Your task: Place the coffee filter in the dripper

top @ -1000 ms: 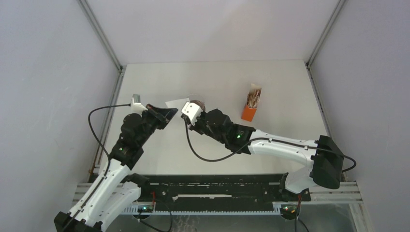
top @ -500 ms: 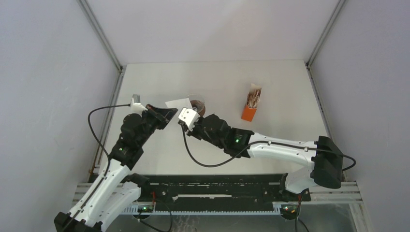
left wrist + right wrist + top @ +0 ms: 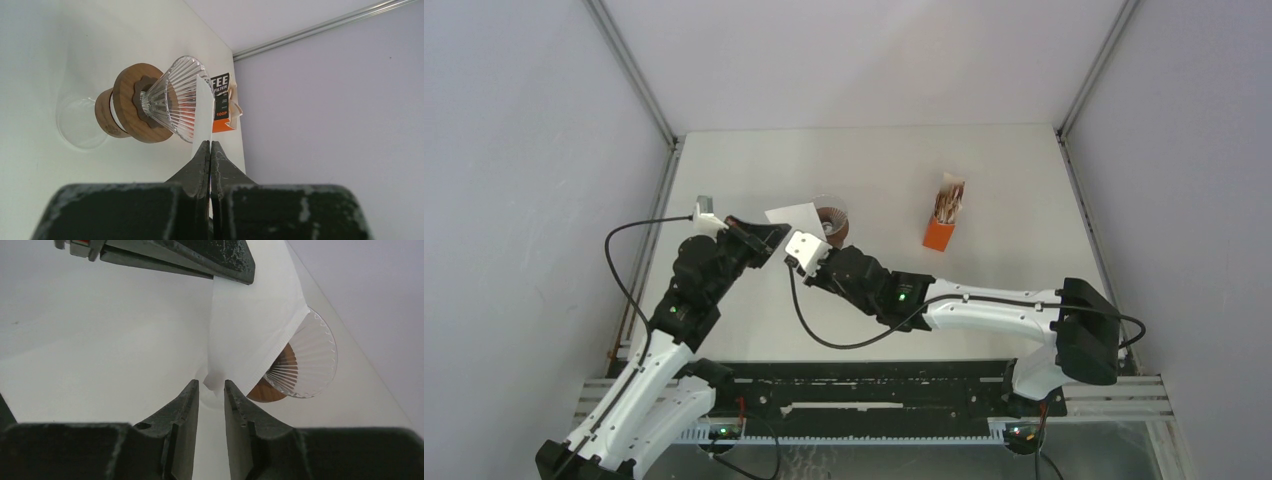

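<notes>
The coffee filter (image 3: 792,214) is a flat white paper fan, held up above the table. My left gripper (image 3: 767,236) is shut on its edge; in the left wrist view the filter (image 3: 204,107) shows edge-on, rising from the closed tips (image 3: 210,146). The dripper (image 3: 833,222), a ribbed glass cone with a brown wooden collar (image 3: 150,107), sits just right of the filter. My right gripper (image 3: 796,241) is open with a narrow gap (image 3: 214,386); the filter's lower corner (image 3: 216,381) hangs right at its fingertips. The filter (image 3: 255,325) partly covers the dripper (image 3: 307,362).
An orange box of filters (image 3: 941,222) stands right of the dripper, also in the left wrist view (image 3: 221,107). A clear glass cup (image 3: 80,125) sits under the dripper. The left gripper's fingers (image 3: 200,257) cross the top of the right wrist view. Metal frame rails border the table.
My right gripper has moved down slightly, staying by the lower corner of the held filter. The left arm and filter have stayed still.
</notes>
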`<state>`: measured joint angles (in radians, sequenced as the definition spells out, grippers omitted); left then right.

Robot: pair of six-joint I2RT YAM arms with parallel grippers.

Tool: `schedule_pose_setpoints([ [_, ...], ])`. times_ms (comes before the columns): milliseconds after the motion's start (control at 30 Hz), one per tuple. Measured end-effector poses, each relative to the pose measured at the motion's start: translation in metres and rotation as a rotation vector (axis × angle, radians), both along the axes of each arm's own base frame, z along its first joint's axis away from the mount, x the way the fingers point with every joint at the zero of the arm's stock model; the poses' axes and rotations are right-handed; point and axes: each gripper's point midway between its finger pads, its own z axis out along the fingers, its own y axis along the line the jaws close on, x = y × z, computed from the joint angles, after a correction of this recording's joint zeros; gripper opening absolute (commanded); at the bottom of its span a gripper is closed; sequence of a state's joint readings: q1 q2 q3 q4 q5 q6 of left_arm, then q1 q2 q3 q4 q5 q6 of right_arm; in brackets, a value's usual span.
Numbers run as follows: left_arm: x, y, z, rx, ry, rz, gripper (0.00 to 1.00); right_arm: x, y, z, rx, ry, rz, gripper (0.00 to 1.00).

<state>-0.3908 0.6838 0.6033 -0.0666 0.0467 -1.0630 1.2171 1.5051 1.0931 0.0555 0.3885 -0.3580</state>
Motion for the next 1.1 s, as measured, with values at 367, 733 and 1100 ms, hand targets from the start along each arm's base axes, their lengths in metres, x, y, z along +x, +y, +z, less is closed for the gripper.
schedule_pose_setpoints([
  [367,0.0,0.0,0.0,0.0,0.0,0.0,0.0,0.004,-0.003,0.002,0.005,0.005,-0.008,0.13],
  [733,0.0,-0.001,0.0,0.0,0.001,-0.002,0.0,0.006,-0.009,0.013,0.044,0.019,-0.008,0.0],
  [1100,-0.001,-0.002,-0.001,0.006,0.001,-0.008,0.15,0.009,-0.011,0.014,0.045,0.015,-0.024,0.0],
])
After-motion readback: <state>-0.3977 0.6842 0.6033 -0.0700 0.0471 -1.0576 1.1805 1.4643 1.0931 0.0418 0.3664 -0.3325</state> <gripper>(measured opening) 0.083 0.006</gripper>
